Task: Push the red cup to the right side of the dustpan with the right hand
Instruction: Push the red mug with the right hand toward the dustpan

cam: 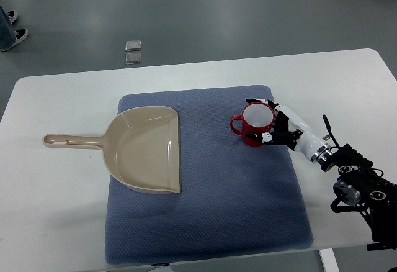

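Top view: right hand (271, 122) cups upright red cup (255, 125), handle pointing left toward dustpan (146, 149).

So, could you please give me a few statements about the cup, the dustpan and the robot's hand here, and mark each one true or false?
1. The red cup stands upright on the blue mat. True.
2. The cup sits inside the dustpan. False: it stands on the mat to the right of the dustpan, apart from it.
3. The right hand is at the cup, fingers around its right side. True.
4. The dustpan's handle points toward the cup. False: it points left, out over the white table.
5. The cup's handle faces left, toward the dustpan. True.
6. The left hand holds the dustpan. False: no left hand is in view.
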Controlling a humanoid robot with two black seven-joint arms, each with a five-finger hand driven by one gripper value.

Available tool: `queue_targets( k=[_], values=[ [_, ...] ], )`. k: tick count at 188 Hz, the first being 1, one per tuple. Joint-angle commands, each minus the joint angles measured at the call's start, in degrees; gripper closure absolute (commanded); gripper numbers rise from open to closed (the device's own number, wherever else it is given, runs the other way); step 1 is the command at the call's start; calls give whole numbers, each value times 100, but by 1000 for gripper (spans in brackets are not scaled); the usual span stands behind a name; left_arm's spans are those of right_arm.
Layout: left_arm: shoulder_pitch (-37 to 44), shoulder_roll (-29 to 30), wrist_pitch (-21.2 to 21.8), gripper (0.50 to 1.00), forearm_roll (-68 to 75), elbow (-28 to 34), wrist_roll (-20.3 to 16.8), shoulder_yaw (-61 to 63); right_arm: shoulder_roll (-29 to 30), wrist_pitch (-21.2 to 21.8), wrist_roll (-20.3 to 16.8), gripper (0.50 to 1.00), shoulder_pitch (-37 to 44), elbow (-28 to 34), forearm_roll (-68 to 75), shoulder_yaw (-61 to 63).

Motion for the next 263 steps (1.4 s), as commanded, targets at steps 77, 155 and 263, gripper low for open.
queue_targets(
  k=[77, 155, 263],
  values=[
    [0, 0, 4, 500, 0, 0, 5, 0, 178, -197, 0, 660, 61, -18, 9, -122],
    [0, 0, 4, 500, 0, 0, -4, 0, 371, -206, 0, 664, 70, -9, 9, -245],
    [0, 0, -5, 500, 0, 0, -4, 0, 644, -303, 0, 662, 166, 35, 9, -615]
  ],
)
